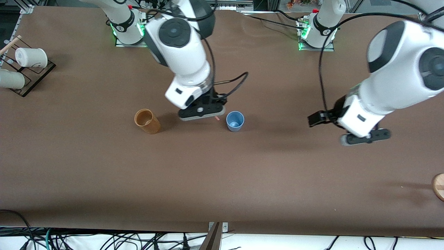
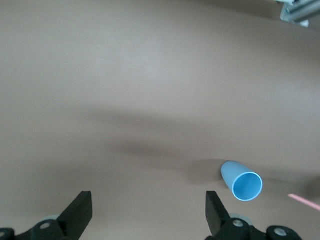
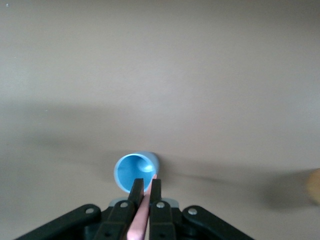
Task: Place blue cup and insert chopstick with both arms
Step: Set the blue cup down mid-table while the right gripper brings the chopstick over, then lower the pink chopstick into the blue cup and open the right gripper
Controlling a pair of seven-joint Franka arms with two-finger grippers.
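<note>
- Blue cup (image 1: 235,121) upright, mouth up, on the brown table (image 1: 222,180) near its middle, at about 3 o'clock from the orange-brown cup (image 1: 147,121).
- Pink chopstick (image 3: 140,218) pinched between shut fingers of the right gripper (image 1: 202,113), tip at the cup's rim rather than over the middle.
- Risk, as a judgement: tip lands on the rim or outside wall, tips the light cup or skids it away; nothing steadies it.
- Risk too: thin stick twists in the pinch, leans, drops beside the cup.
- Left gripper (image 1: 365,136) at about 3 o'clock from the cup, well apart, fingers wide, empty, moving away.
</note>
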